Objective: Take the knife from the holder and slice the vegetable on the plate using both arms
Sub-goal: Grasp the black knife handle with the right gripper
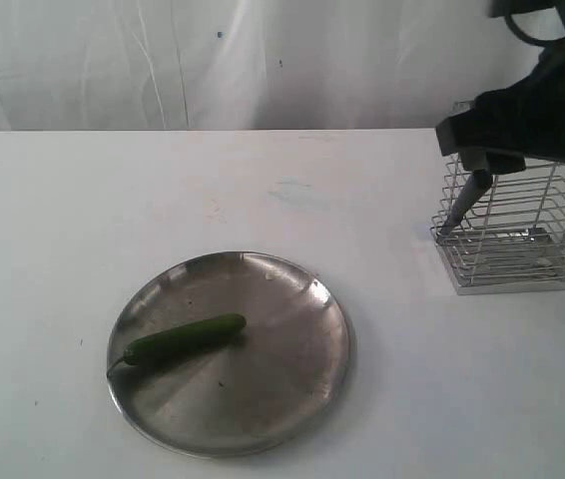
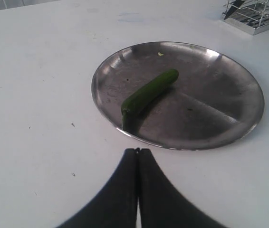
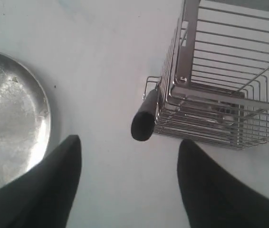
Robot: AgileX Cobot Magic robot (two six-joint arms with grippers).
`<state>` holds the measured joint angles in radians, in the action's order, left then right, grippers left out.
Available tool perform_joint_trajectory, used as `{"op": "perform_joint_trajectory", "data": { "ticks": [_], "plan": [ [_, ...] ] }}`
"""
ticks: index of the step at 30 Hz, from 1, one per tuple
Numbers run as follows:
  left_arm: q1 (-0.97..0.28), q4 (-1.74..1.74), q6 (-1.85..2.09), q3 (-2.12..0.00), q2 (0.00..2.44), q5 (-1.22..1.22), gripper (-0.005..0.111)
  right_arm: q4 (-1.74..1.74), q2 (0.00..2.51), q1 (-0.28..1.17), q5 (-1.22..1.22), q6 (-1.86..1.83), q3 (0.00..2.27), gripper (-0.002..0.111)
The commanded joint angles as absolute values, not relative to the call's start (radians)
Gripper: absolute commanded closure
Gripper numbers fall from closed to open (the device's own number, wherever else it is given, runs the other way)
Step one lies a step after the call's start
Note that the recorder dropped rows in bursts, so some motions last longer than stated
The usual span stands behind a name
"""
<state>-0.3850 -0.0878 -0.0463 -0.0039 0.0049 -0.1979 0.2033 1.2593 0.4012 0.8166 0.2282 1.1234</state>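
Note:
The green vegetable point(image 1: 185, 339) lies on the round steel plate point(image 1: 263, 384) near the table's front. At the right stands the wire holder point(image 1: 522, 239), with the knife point(image 1: 465, 205) leaning in its left corner, handle up. My right arm point(image 1: 532, 115) hangs just above the holder. In the right wrist view my right gripper point(image 3: 129, 142) is open, and the knife's handle end point(image 3: 144, 121) sits a little beyond its fingers, untouched. My left gripper point(image 2: 137, 151) is shut and empty, just short of the plate's rim point(image 2: 210, 109), pointing at the vegetable point(image 2: 148, 92).
The white table runs back to a white curtain wall. The holder's corner point(image 2: 255, 14) shows past the plate in the left wrist view. The plate's edge point(image 3: 11, 114) lies beside the right gripper's finger. White tabletop separates plate and holder.

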Motion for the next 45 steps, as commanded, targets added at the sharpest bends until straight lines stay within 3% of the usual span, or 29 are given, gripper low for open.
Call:
{"op": "perform_joint_trajectory", "data": {
  "ticks": [1,17,23,28,45],
  "plan": [
    [-0.381,-0.095,-0.047,0.000,0.000,-0.201,0.107,0.230,1.324,0.398,0.776,0.240,1.129,0.052],
    [-0.381,-0.095,-0.047,0.000,0.000,-0.201,0.107,0.269,1.475,0.348,0.696,0.248,1.144,0.052],
    [-0.381,-0.095,-0.047,0.000,0.000,-0.201,0.107,0.265,1.524,0.348,0.655,0.248,1.144,0.059],
    [-0.381,-0.095,-0.047,0.000,0.000,-0.201,0.107,0.272,1.563,0.337,0.647,0.248,1.144,0.071],
    [-0.381,-0.095,-0.047,0.000,0.000,-0.201,0.107,0.320,1.563,0.337,0.655,0.248,1.184,0.073]
  ]
}}
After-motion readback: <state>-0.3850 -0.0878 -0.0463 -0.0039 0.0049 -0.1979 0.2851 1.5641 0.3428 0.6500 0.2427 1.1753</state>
